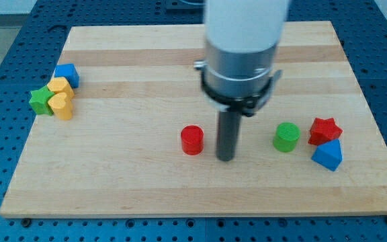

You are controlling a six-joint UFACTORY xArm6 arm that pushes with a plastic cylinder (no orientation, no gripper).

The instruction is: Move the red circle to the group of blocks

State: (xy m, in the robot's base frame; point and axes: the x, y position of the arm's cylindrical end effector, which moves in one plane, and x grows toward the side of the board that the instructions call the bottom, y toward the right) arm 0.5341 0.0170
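The red circle (192,140) stands on the wooden board (146,181), a little below its middle. My tip (226,158) rests on the board just to the right of the red circle, with a small gap between them. The group of blocks sits at the view's left edge of the board: a blue block (67,74), two yellow blocks (60,87) (62,105) and a green star-like block (41,100), all packed close together.
At the view's right stand a green circle (287,137), a red star (324,130) and a blue triangle-like block (328,155), the last two touching. The arm's wide white and grey body (242,47) hangs over the board's upper middle.
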